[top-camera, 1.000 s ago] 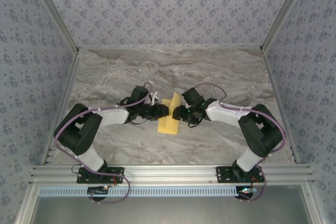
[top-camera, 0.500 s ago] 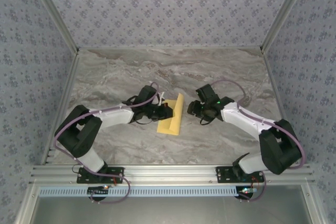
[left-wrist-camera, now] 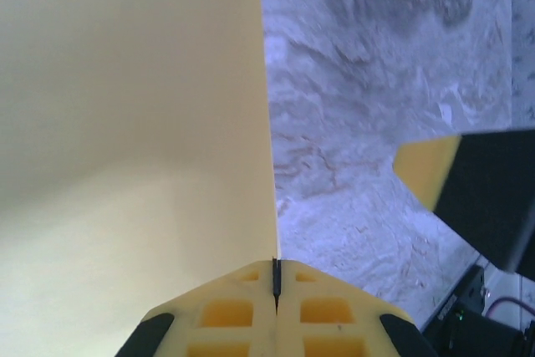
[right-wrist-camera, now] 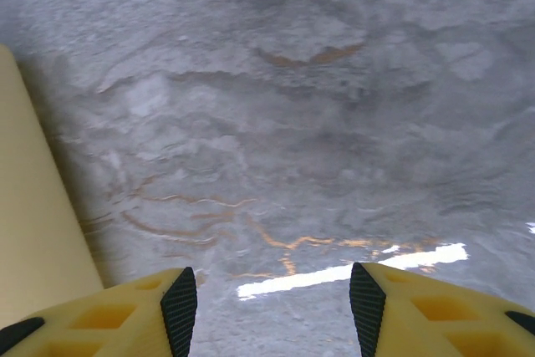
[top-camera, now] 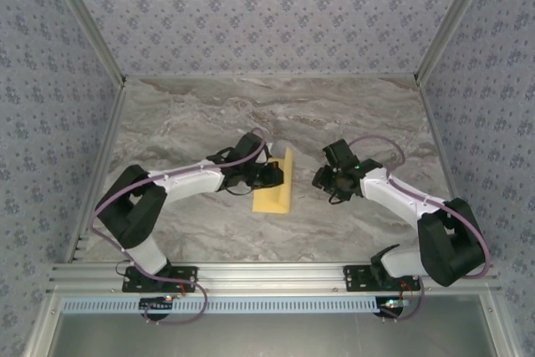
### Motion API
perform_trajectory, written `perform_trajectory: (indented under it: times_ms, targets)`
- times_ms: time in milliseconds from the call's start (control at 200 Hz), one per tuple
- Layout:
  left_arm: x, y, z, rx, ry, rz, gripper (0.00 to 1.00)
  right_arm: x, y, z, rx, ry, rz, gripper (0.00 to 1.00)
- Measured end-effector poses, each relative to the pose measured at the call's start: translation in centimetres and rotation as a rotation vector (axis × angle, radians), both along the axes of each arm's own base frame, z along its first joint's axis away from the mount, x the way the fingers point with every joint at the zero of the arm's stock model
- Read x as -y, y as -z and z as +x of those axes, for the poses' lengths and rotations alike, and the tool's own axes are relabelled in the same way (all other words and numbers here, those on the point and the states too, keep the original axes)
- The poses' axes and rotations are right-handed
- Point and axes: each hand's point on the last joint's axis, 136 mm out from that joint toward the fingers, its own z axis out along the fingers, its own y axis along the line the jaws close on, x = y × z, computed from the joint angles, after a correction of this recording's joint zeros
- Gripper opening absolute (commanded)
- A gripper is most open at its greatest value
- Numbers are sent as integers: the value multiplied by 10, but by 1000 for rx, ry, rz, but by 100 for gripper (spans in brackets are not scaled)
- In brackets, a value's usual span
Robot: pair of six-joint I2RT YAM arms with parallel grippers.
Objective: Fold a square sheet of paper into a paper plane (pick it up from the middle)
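From above, the left gripper [top-camera: 273, 175] reaches in from the left to the middle of the marble table [top-camera: 209, 114] and meets the mustard-yellow sheet of paper [top-camera: 272, 198]. The sheet lies near the table's centre, with its right side raised into a slanting flap. The right gripper [top-camera: 321, 180] hovers to the right of the sheet, near it but apart from it. In the left wrist view, the left gripper [left-wrist-camera: 276, 269] has its yellow jaws pressed together, and the edge of the sheet of paper [left-wrist-camera: 125, 123] runs straight down into the seam between them, so it pinches the paper. The sheet fills the left half of the picture and the table [left-wrist-camera: 368, 81] shows at right. A yellow-tipped black finger [left-wrist-camera: 426, 169] of the other arm sits there. In the right wrist view, the right gripper [right-wrist-camera: 272, 290] has its jaws spread moderately apart with nothing between them. It stands above bare table [right-wrist-camera: 292, 81], with the sheet of paper [right-wrist-camera: 33, 232] off to its left.
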Motion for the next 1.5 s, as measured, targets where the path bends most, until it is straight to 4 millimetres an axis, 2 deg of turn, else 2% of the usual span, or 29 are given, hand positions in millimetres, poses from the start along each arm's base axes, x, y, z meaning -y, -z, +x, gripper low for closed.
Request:
perform_trajectory:
  times_ms: [155,245,350,480,640,809,934,1054,1134,1204,1289,1414,1499]
  targets:
    - [-38,0,16,-3,-96,13,0,-25,1,2,0,-110,53,56]
    - [-55,10,21,-26,-140,37,0,-48,4,3,-20,-197,77,56]
    - [-70,26,16,-73,-172,70,0,-76,8,7,-40,-284,109,57]
    - [-76,36,10,-107,-190,82,0,-102,10,18,-52,-356,143,59]
    - [-77,45,6,-137,-209,74,0,-121,14,27,-66,-406,179,62]
    - [-72,46,8,-148,-210,50,0,-133,19,31,-80,-448,184,59]
    - [-69,47,9,-151,-203,35,3,-135,22,29,-94,-465,174,52]
    - [-69,49,8,-163,-201,35,16,-132,25,30,-107,-474,146,46]
    - [-71,50,8,-164,-204,40,30,-129,30,30,-120,-479,118,44]
    - [-78,46,11,-159,-220,46,40,-126,37,30,-133,-485,95,43]
    - [-92,33,21,-132,-267,38,49,-126,36,31,-136,-492,92,42]
    - [-116,11,37,-70,-334,24,54,-125,39,31,-147,-507,85,43]
    - [-126,3,44,-45,-365,23,56,-125,39,31,-147,-518,90,45]
